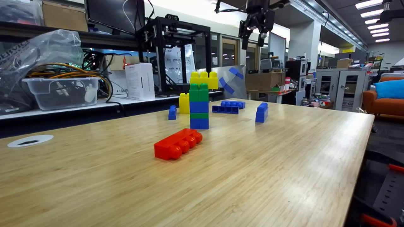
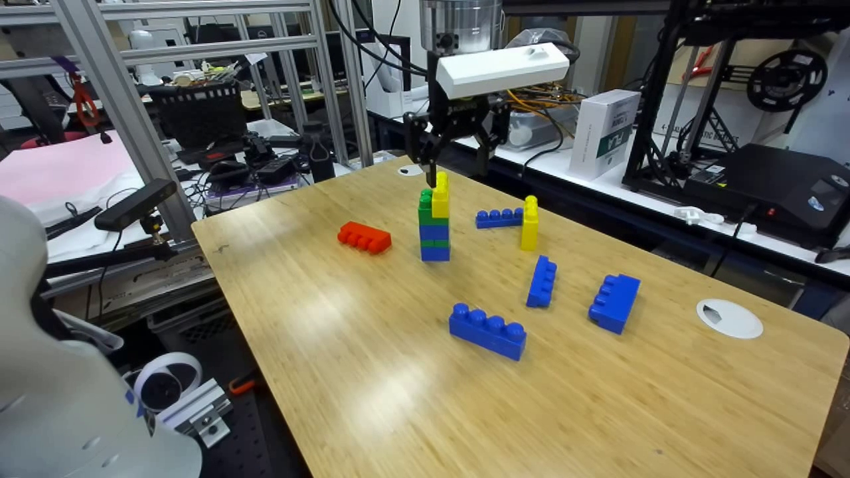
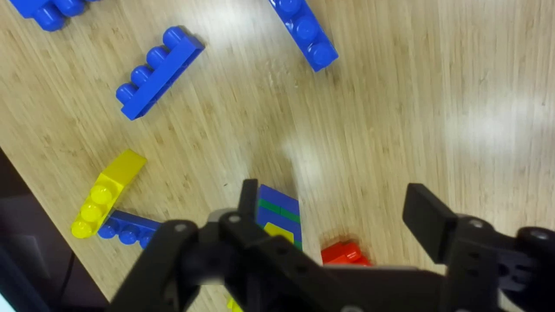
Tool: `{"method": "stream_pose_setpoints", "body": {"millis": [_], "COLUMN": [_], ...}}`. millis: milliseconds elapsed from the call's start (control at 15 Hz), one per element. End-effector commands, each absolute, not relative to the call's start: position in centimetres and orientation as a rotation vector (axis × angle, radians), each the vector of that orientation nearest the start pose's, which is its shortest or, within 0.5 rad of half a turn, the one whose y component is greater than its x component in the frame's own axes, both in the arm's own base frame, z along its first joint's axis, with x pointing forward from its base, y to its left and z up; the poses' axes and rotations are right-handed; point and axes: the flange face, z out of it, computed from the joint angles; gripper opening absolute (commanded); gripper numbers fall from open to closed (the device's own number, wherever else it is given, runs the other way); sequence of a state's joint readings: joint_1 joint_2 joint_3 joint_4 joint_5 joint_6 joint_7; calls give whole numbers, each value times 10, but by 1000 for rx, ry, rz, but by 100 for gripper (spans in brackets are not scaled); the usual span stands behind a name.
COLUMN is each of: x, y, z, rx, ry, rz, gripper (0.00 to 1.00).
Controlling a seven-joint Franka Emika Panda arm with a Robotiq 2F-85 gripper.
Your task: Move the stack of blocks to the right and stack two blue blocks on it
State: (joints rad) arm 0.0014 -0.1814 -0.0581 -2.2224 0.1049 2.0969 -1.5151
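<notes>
The stack of blocks (image 1: 199, 107) stands upright on the table, with blue at the bottom, green and blue layers above, and a yellow brick on top that overhangs to one side. It also shows in an exterior view (image 2: 434, 232) and, partly hidden behind a finger, in the wrist view (image 3: 279, 201). Several blue blocks lie apart on the table, among them a long one (image 2: 488, 332), a narrow one (image 2: 542, 282) and a wider one (image 2: 614, 303); which two are meant I cannot tell. My gripper (image 2: 457, 174) is open and empty, above the table and apart from the stack (image 1: 253, 45).
A red brick (image 1: 176, 143) lies near the stack. A lone yellow brick (image 2: 529, 226) stands beside another blue brick (image 2: 499, 218). A shelf with a white box (image 2: 604, 133) and a black printer frame (image 1: 176, 37) runs along the table's (image 2: 372, 398) edge.
</notes>
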Motion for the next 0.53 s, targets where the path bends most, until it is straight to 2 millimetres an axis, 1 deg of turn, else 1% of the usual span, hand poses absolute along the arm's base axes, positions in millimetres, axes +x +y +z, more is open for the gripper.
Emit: {"method": "stream_pose_setpoints", "body": {"millis": [0,267,467], "x": [522,541,556], "y": [-10,-2,12], "z": [451,446,445], "rx": [-2385,-2391,-2458], "ry": [-1949,-1918,-1812], "rz": [-147,-145,-164], "gripper": [100,100,100]}}
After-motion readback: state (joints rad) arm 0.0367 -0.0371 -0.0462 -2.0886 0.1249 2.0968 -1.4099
